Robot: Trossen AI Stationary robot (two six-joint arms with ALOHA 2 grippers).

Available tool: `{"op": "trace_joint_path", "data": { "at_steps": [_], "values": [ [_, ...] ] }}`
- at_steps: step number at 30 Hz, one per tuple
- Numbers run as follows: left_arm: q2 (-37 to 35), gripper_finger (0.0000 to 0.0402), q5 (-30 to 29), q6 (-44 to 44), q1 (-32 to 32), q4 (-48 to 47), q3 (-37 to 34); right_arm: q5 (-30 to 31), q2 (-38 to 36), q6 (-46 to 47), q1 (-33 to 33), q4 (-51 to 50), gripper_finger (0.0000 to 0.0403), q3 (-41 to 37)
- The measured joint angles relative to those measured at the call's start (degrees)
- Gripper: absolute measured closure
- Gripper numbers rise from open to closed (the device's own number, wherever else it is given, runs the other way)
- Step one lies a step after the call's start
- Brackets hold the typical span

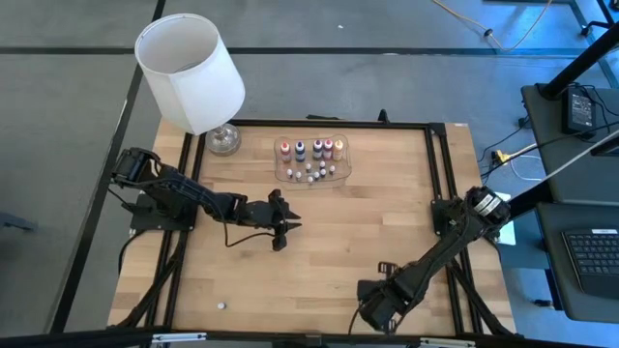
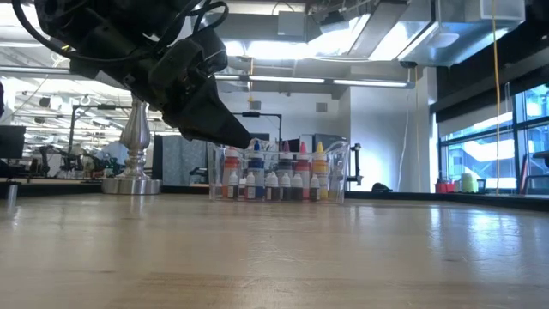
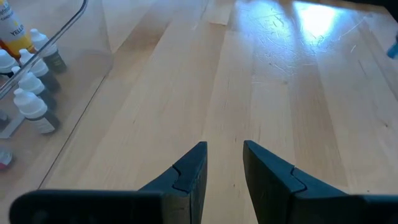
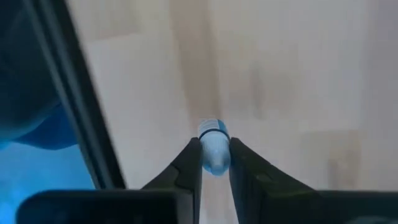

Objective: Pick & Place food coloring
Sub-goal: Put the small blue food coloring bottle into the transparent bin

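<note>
Food coloring bottle (image 4: 214,148), tiny, light, smooth and liable to slip, is pinched across its body in the right gripper's (image 4: 214,163) jaws, far from the clear tray (image 1: 311,178); left gripper's (image 3: 224,163) jaws narrow, empty.

Evenly lit from overhead; ceiling strip lights (image 2: 257,79) visible in the low view, bright and partly blown out. Strong white glare patch on the wooden table (image 3: 314,22) in the left wrist view. Soft, short shadows only. Heavy motion blur across the right wrist view, blue cast along one edge. Near tabletop out of focus in the low view. Clear tray wall (image 3: 93,37) slightly blurred, with faint reflections.
</note>
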Motion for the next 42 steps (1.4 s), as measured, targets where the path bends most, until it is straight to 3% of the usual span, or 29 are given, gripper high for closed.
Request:
{"op": "trace_joint_path", "data": {
  "at_steps": [6, 11, 16, 25, 34, 42],
  "values": [
    [0.0, 0.0302, 0.0, 0.0, -0.1, 0.1, 0.0, 3.2, -6.5, -3.8, -7.0, -7.8, 0.0337, 0.0],
    [0.0, 0.0302, 0.1, 0.0, -0.1, 0.0, 0.0, 7.9, -11.6, -20.1, -17.5, -12.8, 0.0339, 0.0],
    [0.0, 0.0302, 0.2, 0.0, -0.2, 0.0, 0.0, 8.3, -15.2, -38.8, -32.2, -12.6, 0.0338, 0.0],
    [0.0, 0.0302, 0.2, -1.5, -0.2, 0.0, 0.0, 8.4, -14.9, -61.6, -53.4, -9.6, 0.0339, 3.0],
    [0.0, 0.0302, 0.0, -0.4, -0.1, 0.5, 0.0, 8.1, -9.8, -71.4, -60.3, -11.5, 0.0339, 14.9],
    [0.0, 0.0302, 0.2, 0.0, -0.2, 0.5, 0.0, 5.3, -0.7, -73.2, -62.7, -13.4, 0.0339, 17.2]
  ]
}}
